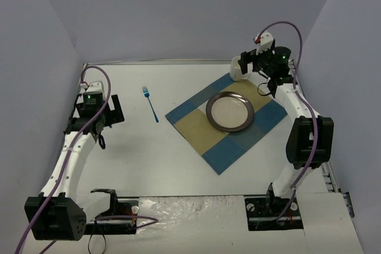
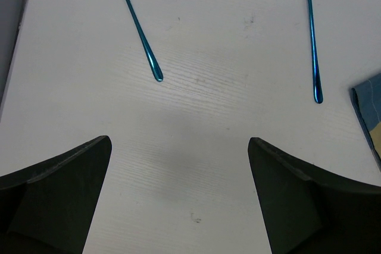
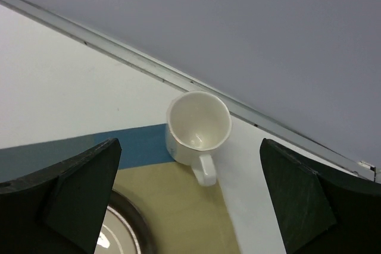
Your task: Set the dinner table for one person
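Observation:
The white dinner table (image 1: 149, 159) carries a blue-and-tan checked placemat (image 1: 229, 120) with a metal-rimmed plate (image 1: 230, 111) on it. A white mug (image 1: 238, 68) stands upright at the mat's far corner, half on the mat; the right wrist view shows the mug (image 3: 198, 120) empty, its handle toward the camera. My right gripper (image 1: 251, 63) is open above and beside it, holding nothing. A blue fork (image 1: 150, 103) lies left of the mat. My left gripper (image 1: 110, 110) is open over bare table; its wrist view shows the fork (image 2: 311, 34) and a second blue utensil handle (image 2: 140, 28).
Lavender-grey walls (image 1: 178, 10) close in the table on the left, the far side and the right. The mug stands close to the back wall's edge strip (image 3: 149, 66). The arm bases and cables (image 1: 119, 218) sit along the near edge.

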